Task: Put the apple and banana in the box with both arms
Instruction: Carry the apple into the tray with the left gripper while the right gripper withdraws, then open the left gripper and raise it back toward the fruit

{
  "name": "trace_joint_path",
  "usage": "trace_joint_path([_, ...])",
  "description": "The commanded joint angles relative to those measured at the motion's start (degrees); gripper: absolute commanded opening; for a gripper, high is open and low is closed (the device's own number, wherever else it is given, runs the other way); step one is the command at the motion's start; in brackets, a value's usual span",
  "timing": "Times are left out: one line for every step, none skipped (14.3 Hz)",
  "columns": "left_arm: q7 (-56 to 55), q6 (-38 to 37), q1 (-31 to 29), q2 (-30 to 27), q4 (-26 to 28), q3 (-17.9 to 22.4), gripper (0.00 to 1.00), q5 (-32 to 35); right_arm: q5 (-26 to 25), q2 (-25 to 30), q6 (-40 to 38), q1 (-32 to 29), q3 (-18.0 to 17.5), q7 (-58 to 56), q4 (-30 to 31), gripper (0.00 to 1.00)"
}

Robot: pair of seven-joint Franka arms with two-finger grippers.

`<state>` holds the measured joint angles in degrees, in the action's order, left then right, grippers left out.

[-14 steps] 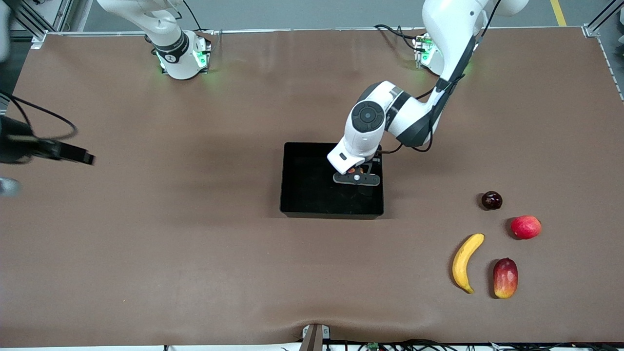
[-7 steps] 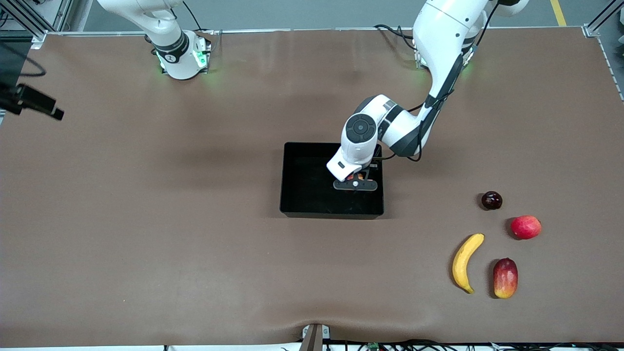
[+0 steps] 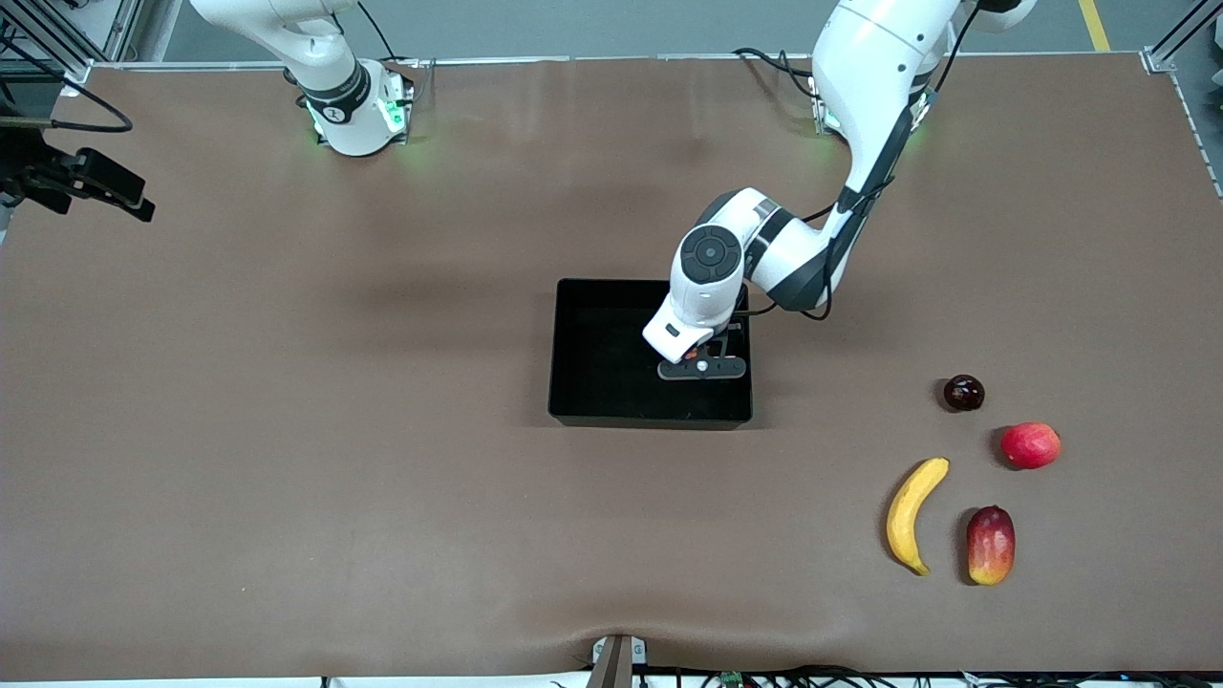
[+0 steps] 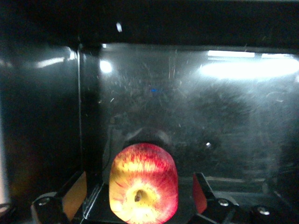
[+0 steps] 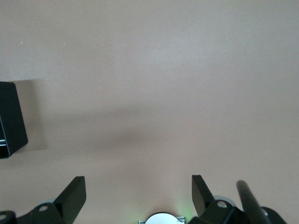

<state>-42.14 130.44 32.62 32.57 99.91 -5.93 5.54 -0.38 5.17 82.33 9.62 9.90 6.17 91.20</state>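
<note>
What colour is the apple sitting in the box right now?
The apple is red with yellow streaky patches around its stem dimple; the left wrist view shows it best.

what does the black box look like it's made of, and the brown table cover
The box: likely hard plastic, glossy; its floor mirrors lights and shows fine scratches in the left wrist view. The table cover: probably a matte brown sheet, maybe fabric or vinyl; it shows soft ripples and no glare.
</note>
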Motion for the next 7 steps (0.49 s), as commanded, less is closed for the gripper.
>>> trace_joint_path([-0.7, -11.5, -1.5, -3.2, -7.1, 0.0, 1.00, 0.5, -1.1, 1.0, 0.7, -0.4, 0.3, -2.5, 0.6, 1.00])
trace_joint_path([-0.4, -16.0, -2.5, -4.0, -10.1, 0.0, 1.00, 0.4, -1.0, 1.0, 0.8, -0.3, 0.3, -3.4, 0.6, 1.00])
trace_joint_path([-0.3, -19.8, -3.9, -5.0, -12.7, -0.1, 1.00, 0.4, -1.0, 1.0, 0.8, -0.3, 0.3, -3.5, 0.7, 1.00])
trace_joint_path([0.5, -22.4, -5.5, -6.0, -14.5, -0.2, 1.00, 0.3, -1.0, 1.0, 1.2, -0.3, 0.3, -3.5, 0.7, 1.00])
trace_joint_path([2.7, -23.7, -7.4, -7.5, -15.1, -0.2, 1.00, -0.2, -1.0, 0.9, 1.8, -0.3, 0.3, -3.5, 0.7, 1.00])
trace_joint_path([5.6, -24.2, -9.7, -9.1, -15.1, -0.2, 1.00, -1.2, -0.9, 0.9, 1.8, -0.3, 0.3, -3.6, 0.7, 1.00])
trace_joint_path([9.0, -24.9, -11.9, -10.4, -15.0, -0.1, 1.00, -1.4, -0.9, 0.9, 1.8, -0.5, 0.2, -3.6, 0.9, 1.00])
